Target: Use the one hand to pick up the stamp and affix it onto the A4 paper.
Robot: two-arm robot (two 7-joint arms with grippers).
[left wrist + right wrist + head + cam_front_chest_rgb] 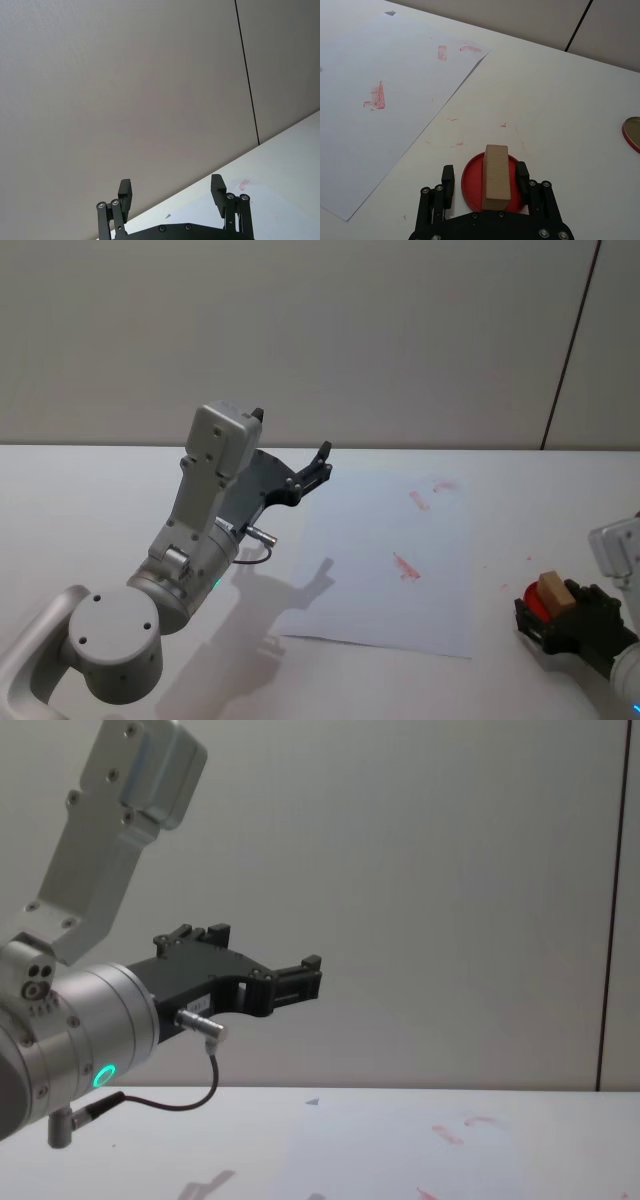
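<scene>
- On the robot's right, at the near side of the white surface (120, 500), the R gripper (485, 169) sits low over a round red ink pad (471, 187).
- The stamp (495, 177), a tan wood block, lies lengthwise on the pad, btwn the jaws.
- The jaws are spread, one on each side of the block. There is a clear gap on one side. The other finger is just beside the wood, maybe touching; the wrist view doesn't settle it.
- The A4 paper (370, 590) lies flat mid-surface, to the left of the pad and apart from it.
- The sheet has three red marks (406, 567): one near its middle and two towards the far edge.
- A few small red smudges (451, 120) dot the bare surface btwn paper and pad.
- A red-rimmed round lid (632, 134) lies flat, well apart from the pad.
- The L gripper (325, 462) hangs raised well above the surface, near the paper's far-left corner. Its jaws are spread wide w/ nothing btwn them and point towards the grey wall (450, 870).
</scene>
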